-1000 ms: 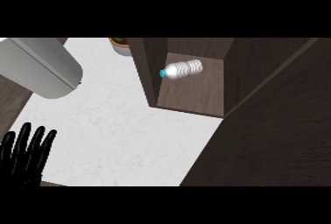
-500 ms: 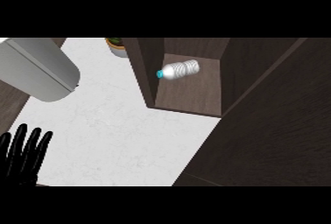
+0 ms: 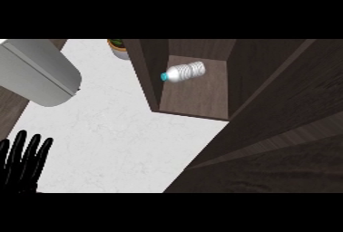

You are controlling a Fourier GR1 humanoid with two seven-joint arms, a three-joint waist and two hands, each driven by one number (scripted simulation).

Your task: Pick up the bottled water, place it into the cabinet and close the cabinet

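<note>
The water bottle [image 3: 185,72] is clear with a blue cap and lies on its side on the cabinet's floor [image 3: 198,99], cap pointing left. No hand touches it. The dark wooden cabinet stands open, and its door [image 3: 281,131] fills the right side of the head view. My left hand [image 3: 23,163] rests at the lower left edge over the counter, fingers straight and up, holding nothing. My right hand does not show.
A large grey rounded forearm-like shape [image 3: 36,72] hangs over the upper left. A small potted plant [image 3: 119,47] stands on the white counter [image 3: 114,136] just left of the cabinet's side wall [image 3: 149,72].
My left hand has sunk slightly toward the lower edge. The bottle lies where it was in the cabinet.
</note>
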